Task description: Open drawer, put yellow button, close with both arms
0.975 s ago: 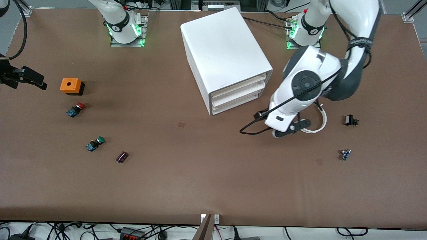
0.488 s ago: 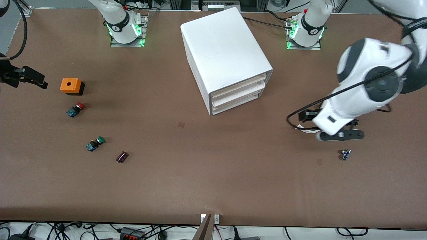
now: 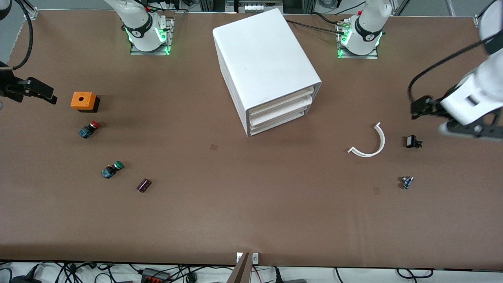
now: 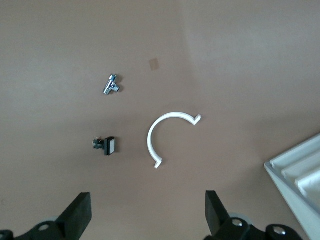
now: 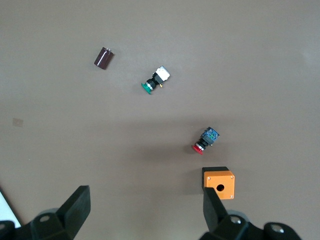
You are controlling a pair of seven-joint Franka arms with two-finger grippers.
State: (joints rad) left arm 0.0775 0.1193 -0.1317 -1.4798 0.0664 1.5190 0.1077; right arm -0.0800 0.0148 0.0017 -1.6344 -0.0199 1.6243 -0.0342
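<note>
The white cabinet stands mid-table with all three drawers pushed in; the top drawer is shut. A corner of the cabinet shows in the left wrist view. The yellow button is in view. My left gripper hangs open and empty over the table at the left arm's end; its fingers stand wide apart in the left wrist view. My right gripper waits open and empty over the right arm's end of the table, beside the yellow button, and also shows in the right wrist view.
At the right arm's end are the yellow button, a red-capped button, a green-capped button and a dark cylinder. Toward the left arm's end are a white curved strip, a small black part and a small metal part.
My left arm has swung away from the front of the cabinet toward its own end of the table, uncovering the white curved strip. The right arm has barely moved.
</note>
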